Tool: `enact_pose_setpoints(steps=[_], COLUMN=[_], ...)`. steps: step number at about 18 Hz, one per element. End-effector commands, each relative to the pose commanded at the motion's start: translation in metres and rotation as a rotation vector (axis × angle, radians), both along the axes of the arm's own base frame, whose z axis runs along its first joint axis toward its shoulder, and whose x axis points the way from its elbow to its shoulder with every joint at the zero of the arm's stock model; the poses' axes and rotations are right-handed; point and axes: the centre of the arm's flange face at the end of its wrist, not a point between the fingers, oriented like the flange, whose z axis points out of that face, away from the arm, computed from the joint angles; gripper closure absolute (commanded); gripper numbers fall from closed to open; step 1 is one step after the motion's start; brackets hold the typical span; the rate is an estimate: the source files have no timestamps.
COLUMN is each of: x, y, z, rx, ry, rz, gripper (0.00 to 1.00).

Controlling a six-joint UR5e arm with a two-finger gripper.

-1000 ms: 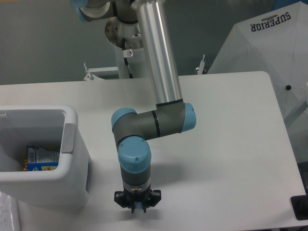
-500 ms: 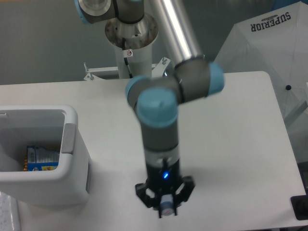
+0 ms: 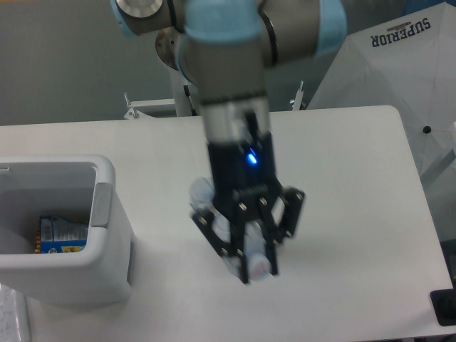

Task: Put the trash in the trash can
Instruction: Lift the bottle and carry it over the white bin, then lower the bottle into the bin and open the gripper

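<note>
Far left: trash can [image 3: 107, 214], pale grey-white, boxy, rounded corners, thick rim, grey side handle facing right. Standing on white table [image 3: 356, 178] at its left edge, partly cut off by the frame. Inside, low on the floor of the bin: crushed bottle [image 3: 63, 234], bluish label visible, lying against the near wall.

Centre: robot arm [image 3: 228, 64], grey body with light-blue joint caps, descending from the top of the frame, close to the camera and slightly blurred. Small blue indicator light [image 3: 251, 158] lit on the black wrist section.

Below the wrist: gripper [image 3: 251, 265], black, pointing down and toward the camera, held above the table, well to the right of the trash can. Fingers [image 3: 240, 262] drawn in around a pale translucent item, a plastic bottle, seen between the tips and again as a whitish edge behind the left linkage. Exact shape of the bottle unclear owing to blur.

Right, beyond the table edge: white umbrella [image 3: 399, 64] printed with black lettering "SUPERIOR".

Bottom right corner: small dark object [image 3: 445, 308], partly out of frame, not identifiable.
</note>
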Motion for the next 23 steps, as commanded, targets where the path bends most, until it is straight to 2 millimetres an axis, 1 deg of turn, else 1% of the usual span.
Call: enact_pose_setpoints(steps=[2, 4, 5, 6, 7, 9, 10, 12, 13, 14, 17, 20, 23], x=[0.039, 0.059, 0.074, 0.083, 0.091, 0.119, 0.122, 0.136, 0.139, 0.147, 0.17, 0.179, 0.185], y=[0.016, 0.022, 0.028, 0.031, 0.036, 0.05, 0.052, 0.061, 0.063, 0.07, 0.08, 0.087, 0.1], z=[0.015, 0.028, 0.03, 0.033, 0.03, 0.023, 0.024, 0.021, 0.019, 0.012, -0.005, -0.024, -0.044], rx=[0.015, 0.034, 0.038, 0.044, 0.041, 0.031, 0.036, 0.034, 0.03, 0.023, 0.0, -0.028, -0.054], ry=[0.028, 0.044, 0.045, 0.047, 0.044, 0.037, 0.039, 0.034, 0.03, 0.023, 0.001, -0.017, -0.033], rz=[-0.071, -0.106, -0.134, -0.147, -0.161, -0.209, -0.215, -0.242, -0.247, -0.262, -0.295, -0.312, -0.327], gripper=[0.74, 0.75, 0.74, 0.74, 0.74, 0.74, 0.74, 0.74, 0.74, 0.74, 0.74, 0.74, 0.74])
